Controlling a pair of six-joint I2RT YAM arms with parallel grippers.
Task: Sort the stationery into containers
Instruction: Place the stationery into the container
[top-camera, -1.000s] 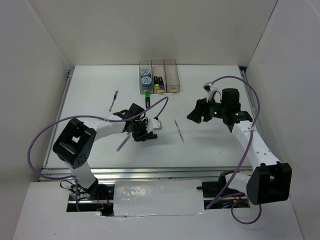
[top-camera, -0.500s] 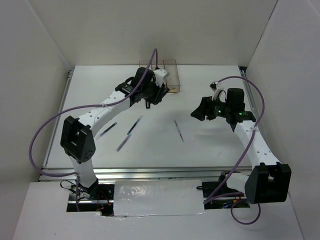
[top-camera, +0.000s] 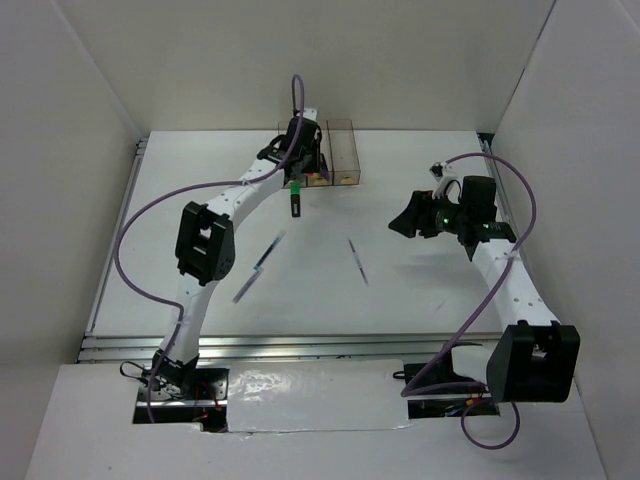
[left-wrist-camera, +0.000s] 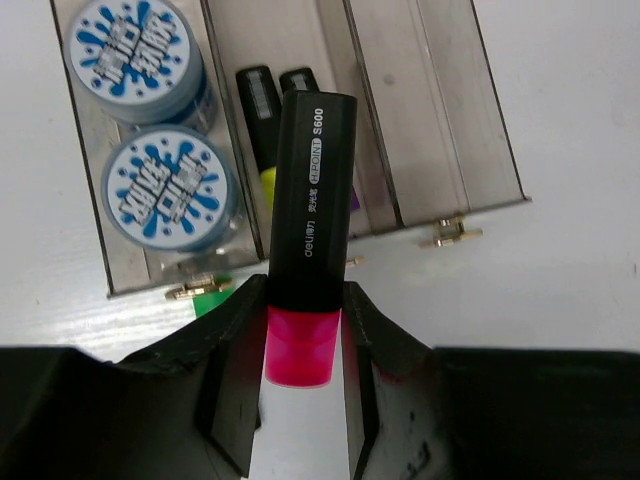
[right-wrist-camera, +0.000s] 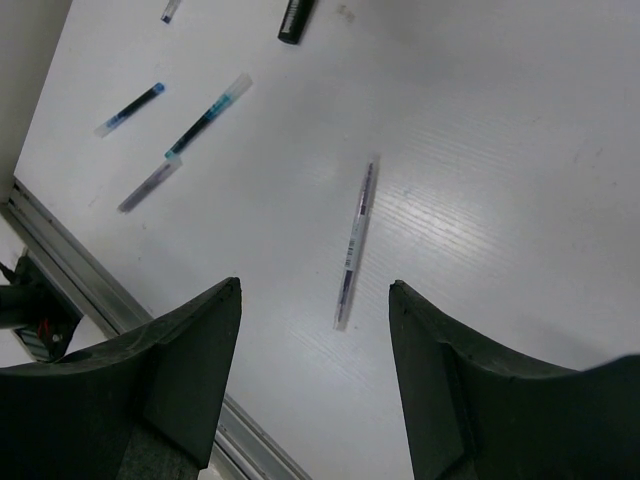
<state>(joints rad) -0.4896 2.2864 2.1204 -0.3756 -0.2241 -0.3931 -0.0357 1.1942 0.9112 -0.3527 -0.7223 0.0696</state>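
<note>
While the white table (top-camera: 430, 300) fills most of the overhead shot, all the action's at its far edge. That's where the left arm (top-camera: 240, 195) reaches to the row of three tinted boxes (top-camera: 342, 150). Left gripper (left-wrist-camera: 300, 300) is clamped on a pink-capped highlighter (left-wrist-camera: 312, 190), which sits over the middle box in the wrist view. Right gripper (right-wrist-camera: 315, 380) hovers mid-table, jaws apart, nothing in them. The left box holds two round jars (left-wrist-camera: 168, 188). The middle one has a yellow-capped highlighter (left-wrist-camera: 258, 110) and a purple-capped highlighter (left-wrist-camera: 297, 80). A green-capped highlighter (top-camera: 295, 204) lies just in front of the boxes, and thin pens (right-wrist-camera: 354, 245) are scattered around.
</note>
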